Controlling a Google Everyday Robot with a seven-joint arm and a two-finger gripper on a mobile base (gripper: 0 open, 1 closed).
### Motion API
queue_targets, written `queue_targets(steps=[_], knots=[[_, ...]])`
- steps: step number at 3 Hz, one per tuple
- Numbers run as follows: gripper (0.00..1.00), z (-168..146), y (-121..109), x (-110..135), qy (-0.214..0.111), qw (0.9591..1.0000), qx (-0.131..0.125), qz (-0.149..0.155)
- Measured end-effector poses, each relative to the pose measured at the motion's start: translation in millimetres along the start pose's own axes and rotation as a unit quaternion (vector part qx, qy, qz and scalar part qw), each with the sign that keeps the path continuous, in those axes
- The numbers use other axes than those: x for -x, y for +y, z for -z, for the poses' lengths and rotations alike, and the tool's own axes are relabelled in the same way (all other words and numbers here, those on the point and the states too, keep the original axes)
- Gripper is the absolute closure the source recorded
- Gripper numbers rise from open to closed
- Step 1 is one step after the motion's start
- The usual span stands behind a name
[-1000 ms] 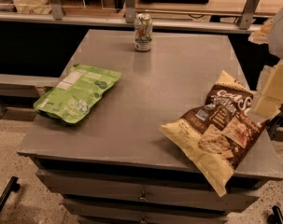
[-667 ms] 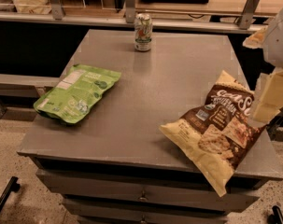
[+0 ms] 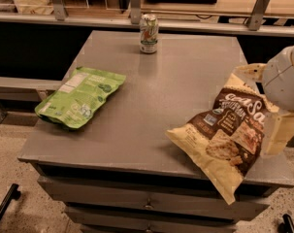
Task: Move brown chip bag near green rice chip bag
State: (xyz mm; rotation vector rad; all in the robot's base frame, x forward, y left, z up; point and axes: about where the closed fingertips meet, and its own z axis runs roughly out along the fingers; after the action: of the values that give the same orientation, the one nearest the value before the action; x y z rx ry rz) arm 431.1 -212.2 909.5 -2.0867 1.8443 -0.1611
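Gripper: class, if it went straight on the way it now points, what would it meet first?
Probably the brown chip bag, right by the gripper at the table's right edge, though depth is unclear.

The claw (image 3: pixel 255 111) hangs at the view's right, fingers (image 3: pixel 277 130) spread apart. Its rounded white wrist (image 3: pixel 285 79) sits just above-right.

Smooth, matt grey table top (image 3: pixel 151 106) is carrying a brown chip bag (image 3: pixel 229 130) of crinkled, faintly glossy film, a green rice chip bag (image 3: pixel 81 97) of smoother shiny plastic, and a metallic soda can (image 3: pixel 149 33); the gripper (image 3: pixel 275 110), at the table's right edge, is showing matt cream plastic.
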Motion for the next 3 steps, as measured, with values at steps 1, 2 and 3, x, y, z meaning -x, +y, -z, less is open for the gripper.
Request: queue_targets(steps=[1,2,3], knots=[[0.0,-24.3,14.2,0.4,0.001,0.9964,0.025,0.081],[0.0,-36.5,20.8,1.0,-0.007,0.9923,0.04,0.117],[0.15,-52.6,27.1,10.0,-0.015,0.9871,0.059,0.148]])
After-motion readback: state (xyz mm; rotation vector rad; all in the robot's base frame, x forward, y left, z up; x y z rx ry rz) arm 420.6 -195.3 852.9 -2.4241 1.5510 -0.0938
